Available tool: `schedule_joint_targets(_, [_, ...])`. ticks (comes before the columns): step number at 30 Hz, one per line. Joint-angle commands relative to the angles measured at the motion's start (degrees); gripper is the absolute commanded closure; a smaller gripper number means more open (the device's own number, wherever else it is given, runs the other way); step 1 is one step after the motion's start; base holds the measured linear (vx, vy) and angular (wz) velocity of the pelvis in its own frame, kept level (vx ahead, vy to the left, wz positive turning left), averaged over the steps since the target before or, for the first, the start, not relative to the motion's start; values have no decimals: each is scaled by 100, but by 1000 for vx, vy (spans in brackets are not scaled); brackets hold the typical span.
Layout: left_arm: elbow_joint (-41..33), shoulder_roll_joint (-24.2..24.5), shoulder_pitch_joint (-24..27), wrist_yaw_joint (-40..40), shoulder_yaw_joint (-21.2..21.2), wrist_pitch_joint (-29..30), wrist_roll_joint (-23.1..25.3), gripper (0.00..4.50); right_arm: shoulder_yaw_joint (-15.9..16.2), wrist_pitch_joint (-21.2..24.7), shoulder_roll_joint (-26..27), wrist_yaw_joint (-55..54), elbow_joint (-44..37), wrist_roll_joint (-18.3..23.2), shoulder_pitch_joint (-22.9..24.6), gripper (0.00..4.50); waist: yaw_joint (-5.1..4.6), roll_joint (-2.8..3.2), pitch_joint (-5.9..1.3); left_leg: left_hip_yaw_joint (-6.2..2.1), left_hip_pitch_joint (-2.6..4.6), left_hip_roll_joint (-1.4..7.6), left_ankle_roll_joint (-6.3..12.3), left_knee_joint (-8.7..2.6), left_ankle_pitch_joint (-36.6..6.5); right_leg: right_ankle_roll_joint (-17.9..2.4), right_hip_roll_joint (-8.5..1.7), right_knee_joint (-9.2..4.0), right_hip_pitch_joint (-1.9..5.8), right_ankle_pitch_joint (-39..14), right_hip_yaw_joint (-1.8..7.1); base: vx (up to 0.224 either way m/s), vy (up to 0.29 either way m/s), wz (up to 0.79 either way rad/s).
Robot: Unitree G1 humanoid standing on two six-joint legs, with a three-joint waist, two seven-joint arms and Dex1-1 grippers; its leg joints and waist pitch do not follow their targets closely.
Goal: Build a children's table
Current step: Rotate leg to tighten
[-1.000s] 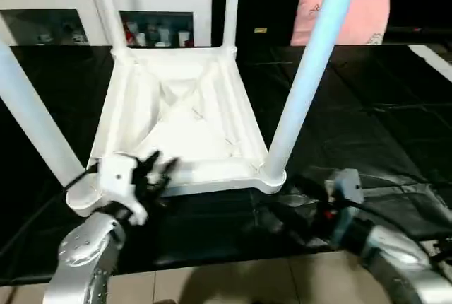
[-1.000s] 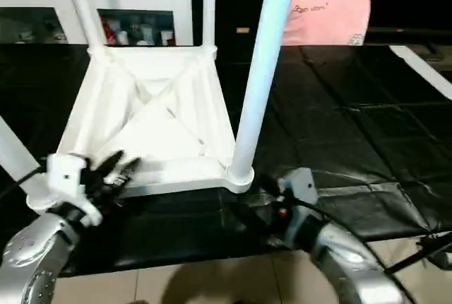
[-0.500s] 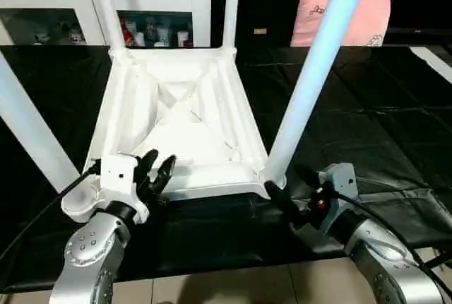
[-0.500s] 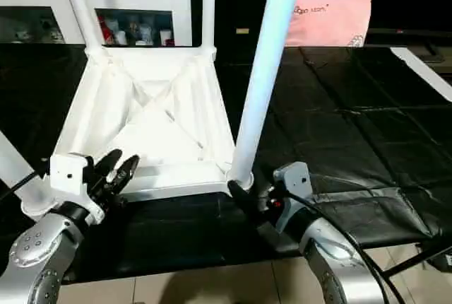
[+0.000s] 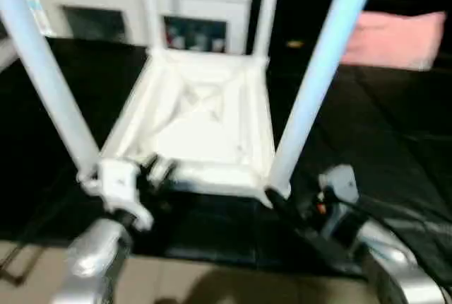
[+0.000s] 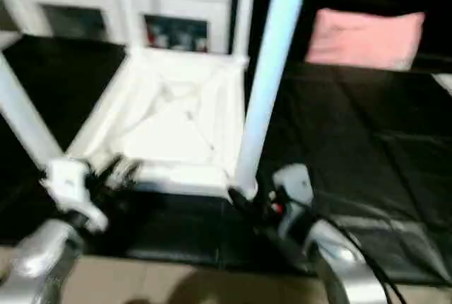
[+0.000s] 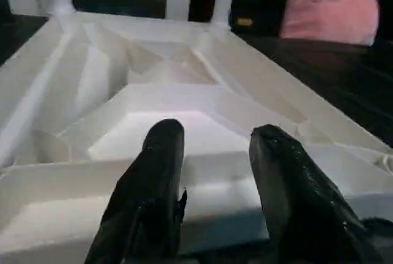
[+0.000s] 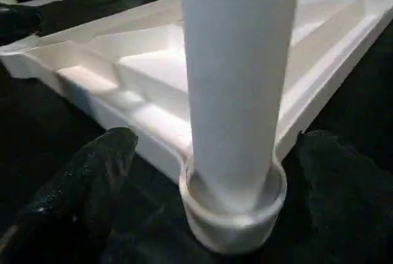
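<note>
The white tabletop (image 5: 205,117) lies underside up on the black mat, ribs showing. Four white legs stand in its corner sockets: near left (image 5: 49,78), near right (image 5: 318,71), far left (image 5: 150,7) and far right (image 5: 263,7). My left gripper (image 7: 212,135) is open at the tabletop's near edge, its fingers (image 7: 163,153) pointing over the rim close to the near left corner. My right gripper (image 8: 215,147) is open, one finger (image 8: 104,166) on each side of the near right leg's socket (image 8: 233,205), with a gap to the socket on both sides.
A white glass-doored cabinet (image 5: 106,14) stands behind the table. A pink pillow (image 5: 395,32) lies at the back right. The black mat (image 5: 381,127) stretches to the right, and tan floor (image 5: 212,283) runs along its near edge. A cable trails over my right forearm (image 5: 395,276).
The camera has swung, so the whole scene sits further right in the picture. Both grippers keep their places at the tabletop's near edge and near right leg.
</note>
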Motion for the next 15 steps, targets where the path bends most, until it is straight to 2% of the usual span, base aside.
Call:
schedule_joint_targets(1, [-58,58,10,27,68,-81,-36,252,-82,-75,-32,63,-24,91,-10,0,182,-140,-199,-90,-196,165,420,-195,-224,787,-1039,-984,365,-3168,955,-17,-67,24])
schedule_joint_targets(2, [-49,68,16,20,71,-86,-45,252,-108,-87,-59,71,-25,90,-2,0,187,-28,-182,-31,-38,228,546,-487,-51,83,-752,-984,296,-2364,736,0,0,0])
schedule_joint_targets(3, [-41,89,21,24,69,-83,-49,252,-130,-99,-81,80,-22,96,3,0,151,159,-213,-61,73,450,612,-780,45,-312,-557,-910,276,-1759,424,0,0,0])
schedule_joint_targets(4, [-14,114,31,31,89,-102,-64,252,-180,-105,-148,141,-36,137,20,0,66,147,-151,-70,68,579,613,-843,-314,-333,-407,-887,182,-1672,348,0,0,0])
schedule_joint_targets(5, [-9,116,32,34,96,-105,-66,252,-187,-103,-162,156,-40,145,23,0,52,214,-234,-94,262,798,456,-872,-979,-387,-447,-838,161,-1430,345,0,0,0])
schedule_joint_targets(6, [13,124,38,41,129,-119,-76,252,-213,-91,-225,226,-60,185,39,0,20,224,-223,7,235,762,289,-913,-1374,-524,-515,-855,198,-1387,341,0,0,0])
schedule_joint_targets(7, [44,130,47,37,186,-151,-111,252,-235,-47,-357,386,-107,271,73,0,7,213,-206,50,210,732,204,-929,-1499,-519,-545,-887,226,-1525,333,0,0,0])
schedule_joint_targets(8, [47,132,47,42,194,-153,-109,252,-236,-35,-377,414,-117,286,81,0,-5,175,-176,109,194,669,76,-934,-1679,-372,-573,-959,255,-1983,307,-5,55,2])
schedule_joint_targets(9, [67,124,57,64,298,-178,-187,235,-236,117,-619,735,-247,450,184,0,-16,145,-165,127,194,624,26,-942,-1728,-183,-597,-1012,265,-2401,298,-5,55,2])
schedule_joint_targets(10, [45,111,74,35,351,-201,-285,224,-233,204,-758,912,-327,536,253,0,-15,148,-174,128,206,623,16,-947,-1706,-119,-608,-1032,266,-2494,299,3,55,2])
schedule_joint_targets(11, [11,112,107,12,390,-213,-352,224,-239,286,-922,1094,-412,609,334,0,-37,143,-188,118,183,639,44,-963,-1621,-71,-617,-1042,296,-2451,291,11,51,1])
schedule_joint_targets(12, [-15,119,131,-5,408,-222,-398,215,-241,330,-1019,1192,-462,648,382,0,-60,150,-188,108,141,653,79,-980,-1533,-53,-612,-1040,313,-2276,294,11,51,1])
schedule_joint_targets(15, [-63,209,285,-144,418,-154,-512,183,-355,464,-1300,1440,-553,754,496,0,-114,150,-178,95,118,664,114,-1000,-1534,-121,-630,-1038,329,-2197,274,0,0,0])
